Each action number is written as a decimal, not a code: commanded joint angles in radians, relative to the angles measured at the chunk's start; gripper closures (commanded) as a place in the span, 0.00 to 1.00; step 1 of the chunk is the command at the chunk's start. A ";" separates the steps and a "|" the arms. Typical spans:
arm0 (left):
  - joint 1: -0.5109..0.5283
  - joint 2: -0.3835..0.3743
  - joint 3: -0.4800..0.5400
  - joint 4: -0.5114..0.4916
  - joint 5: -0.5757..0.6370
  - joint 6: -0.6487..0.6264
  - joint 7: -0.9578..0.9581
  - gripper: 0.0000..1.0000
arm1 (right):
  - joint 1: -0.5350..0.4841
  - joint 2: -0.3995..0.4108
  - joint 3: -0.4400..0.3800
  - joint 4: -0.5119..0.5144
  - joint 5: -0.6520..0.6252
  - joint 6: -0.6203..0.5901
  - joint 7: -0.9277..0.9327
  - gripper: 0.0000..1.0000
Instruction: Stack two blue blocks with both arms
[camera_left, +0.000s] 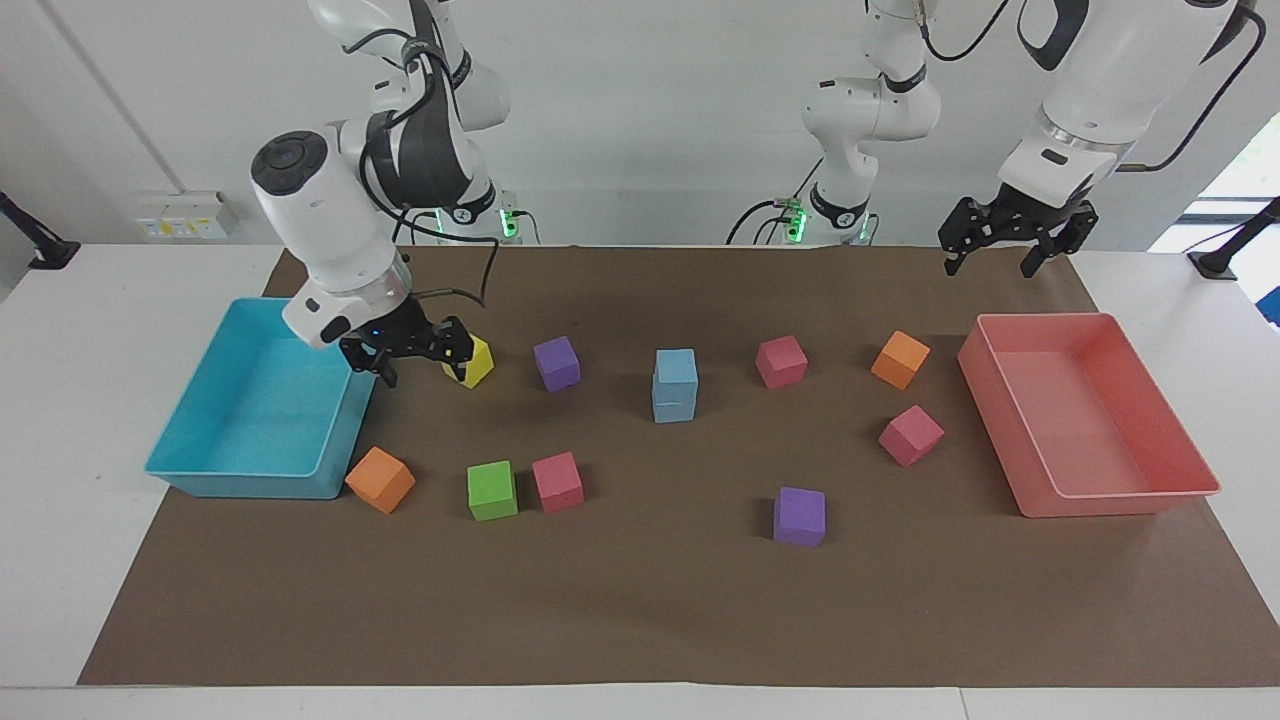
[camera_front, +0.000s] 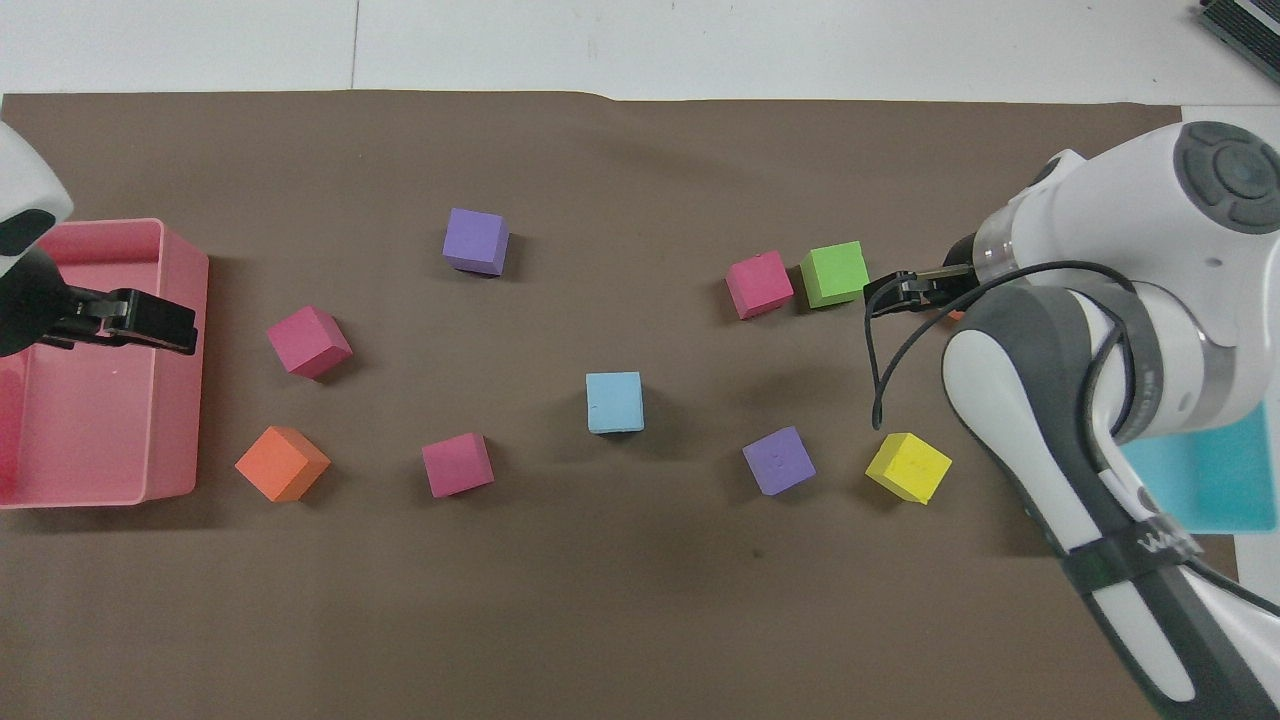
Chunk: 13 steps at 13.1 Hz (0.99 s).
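Observation:
The two blue blocks stand stacked at the mat's middle, the upper blue block (camera_left: 676, 366) squarely on the lower blue block (camera_left: 673, 405). From overhead only the top blue block (camera_front: 614, 401) shows. My right gripper (camera_left: 420, 365) is open and empty, raised between the turquoise tray and a yellow cube, well apart from the stack; it also shows in the overhead view (camera_front: 882, 295). My left gripper (camera_left: 988, 262) is open and empty, raised over the mat's edge near the pink tray. In the overhead view the left gripper (camera_front: 168, 322) lies over that tray.
The turquoise tray (camera_left: 250, 485) is at the right arm's end, the pink tray (camera_left: 1110, 500) at the left arm's end. Loose cubes lie around: yellow (camera_left: 470, 362), purple (camera_left: 556, 362), pink (camera_left: 781, 361), orange (camera_left: 900, 359), pink (camera_left: 911, 435), purple (camera_left: 799, 516), green (camera_left: 491, 490).

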 joint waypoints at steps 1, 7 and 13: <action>0.018 -0.007 -0.002 0.001 -0.004 -0.025 0.007 0.00 | -0.038 -0.041 0.004 -0.005 -0.029 -0.038 0.012 0.00; 0.066 -0.010 -0.001 -0.004 -0.059 -0.021 0.016 0.00 | -0.060 -0.133 0.003 0.000 -0.101 -0.127 0.012 0.00; 0.066 -0.010 -0.001 -0.004 -0.061 -0.025 0.020 0.00 | -0.067 -0.153 0.003 0.150 -0.187 -0.310 0.004 0.00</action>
